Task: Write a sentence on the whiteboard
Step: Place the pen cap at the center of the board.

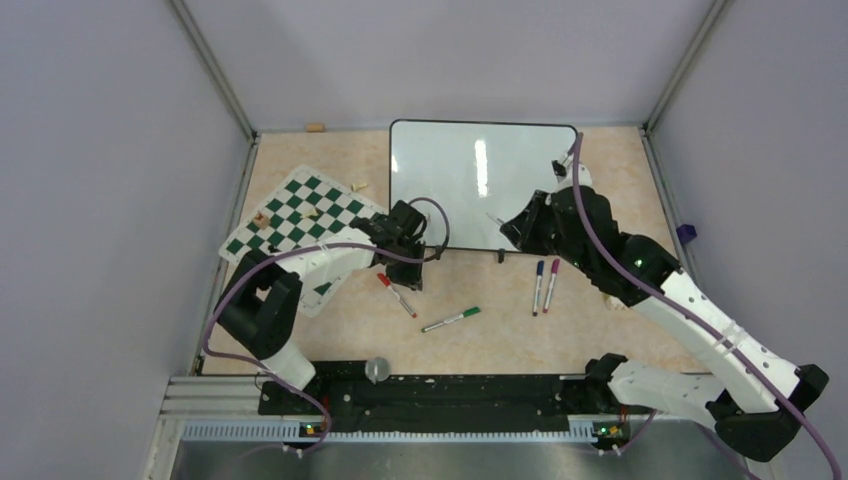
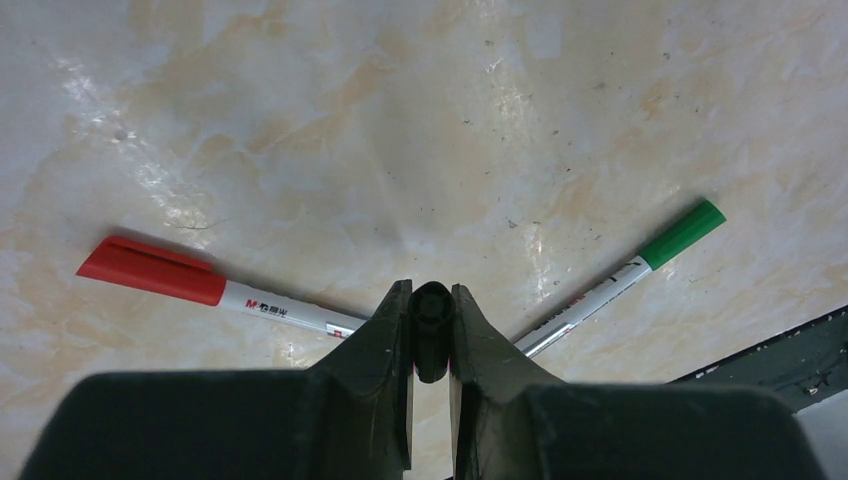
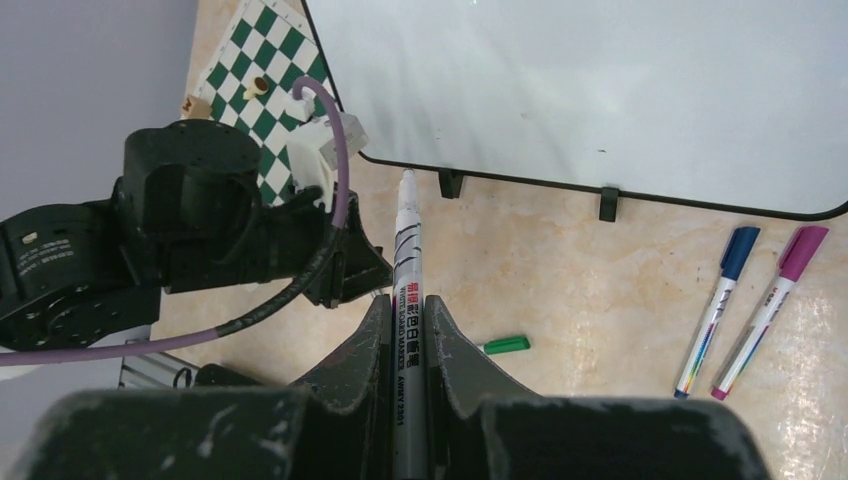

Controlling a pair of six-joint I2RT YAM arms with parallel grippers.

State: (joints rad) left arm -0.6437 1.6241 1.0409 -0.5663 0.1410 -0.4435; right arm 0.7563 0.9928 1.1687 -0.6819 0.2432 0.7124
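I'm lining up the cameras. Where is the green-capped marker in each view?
Top external: green-capped marker lies low centre, in front of the whiteboard.
Left wrist: right of centre, cap toward upper right.
Right wrist: only its green cap shows, low centre.
Shared landmark: the left gripper, near the marker in all three.

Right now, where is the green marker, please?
In the top view, the green marker lies near centre, between the red marker and the blue marker, in front of the whiteboard.
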